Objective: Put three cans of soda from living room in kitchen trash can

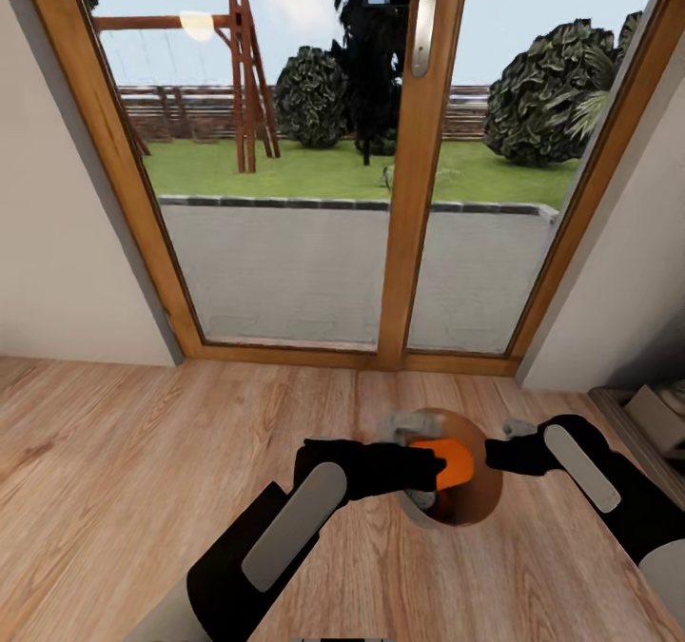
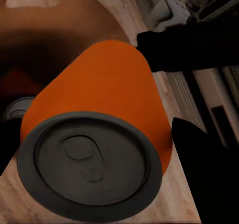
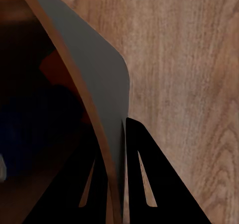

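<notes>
Hiding bin (image 1: 480, 504) depths (dim shapes): held orange can (image 1: 449, 462).

Matt orange can of soda (image 2: 104, 89) with grey metal top; wood-grain floor (image 1: 143, 452); brown-lined bin (image 3: 94, 84).

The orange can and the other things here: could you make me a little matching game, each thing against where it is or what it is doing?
Things:
1. orange soda can
2. right gripper
3. trash can
4. glass doors

States:
a. stands on the wood floor
b. held over the bin's opening
c. clamped on the bin's wall
d. give onto a lawn

Pairs: 1-b, 2-c, 3-a, 4-d
</notes>
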You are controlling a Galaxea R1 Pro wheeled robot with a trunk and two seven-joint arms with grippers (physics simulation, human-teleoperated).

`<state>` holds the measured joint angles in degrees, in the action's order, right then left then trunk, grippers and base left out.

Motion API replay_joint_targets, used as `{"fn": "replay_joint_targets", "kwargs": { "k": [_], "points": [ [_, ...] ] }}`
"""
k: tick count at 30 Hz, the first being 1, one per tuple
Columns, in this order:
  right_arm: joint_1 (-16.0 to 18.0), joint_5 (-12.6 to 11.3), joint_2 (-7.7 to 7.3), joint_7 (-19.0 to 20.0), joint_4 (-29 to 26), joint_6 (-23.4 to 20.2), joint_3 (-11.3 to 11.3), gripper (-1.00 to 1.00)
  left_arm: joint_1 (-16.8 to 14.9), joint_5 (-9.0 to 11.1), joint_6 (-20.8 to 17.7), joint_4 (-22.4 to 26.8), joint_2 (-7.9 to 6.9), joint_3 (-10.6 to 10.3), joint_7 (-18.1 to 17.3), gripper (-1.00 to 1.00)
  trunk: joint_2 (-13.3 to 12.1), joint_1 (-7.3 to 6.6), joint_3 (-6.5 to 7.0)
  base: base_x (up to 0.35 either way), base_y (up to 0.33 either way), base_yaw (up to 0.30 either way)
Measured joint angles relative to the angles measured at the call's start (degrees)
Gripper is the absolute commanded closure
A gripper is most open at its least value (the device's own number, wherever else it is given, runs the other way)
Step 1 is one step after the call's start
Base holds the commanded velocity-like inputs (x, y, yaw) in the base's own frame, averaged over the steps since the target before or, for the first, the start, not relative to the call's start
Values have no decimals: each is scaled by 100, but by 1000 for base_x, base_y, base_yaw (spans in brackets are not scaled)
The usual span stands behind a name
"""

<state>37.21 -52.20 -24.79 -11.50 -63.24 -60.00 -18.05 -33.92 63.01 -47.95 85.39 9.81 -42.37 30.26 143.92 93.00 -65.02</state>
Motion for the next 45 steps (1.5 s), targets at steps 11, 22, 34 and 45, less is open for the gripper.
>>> {"fn": "replay_joint_targets", "kwargs": {
  "k": [11,22,34,45],
  "points": [
    [-51,22,-47,2,-607,0,-144,100,-1,-38,97,-149,-31,0,23,100,0,0,0,0,0,0],
    [-152,76,-63,11,-881,0,-583,100,0,-85,280,-283,-52,-2,34,-100,0,0,0,0,0,0],
    [-151,-32,-67,16,-958,0,-555,100,676,-61,1322,503,-798,963,-2,-100,0,0,0,0,0,0],
    [-62,-12,-7,1,7,0,-532,100,2126,440,1341,653,-1455,3654,45,-100,1,3,-22,0,0,0]
  ]
}}
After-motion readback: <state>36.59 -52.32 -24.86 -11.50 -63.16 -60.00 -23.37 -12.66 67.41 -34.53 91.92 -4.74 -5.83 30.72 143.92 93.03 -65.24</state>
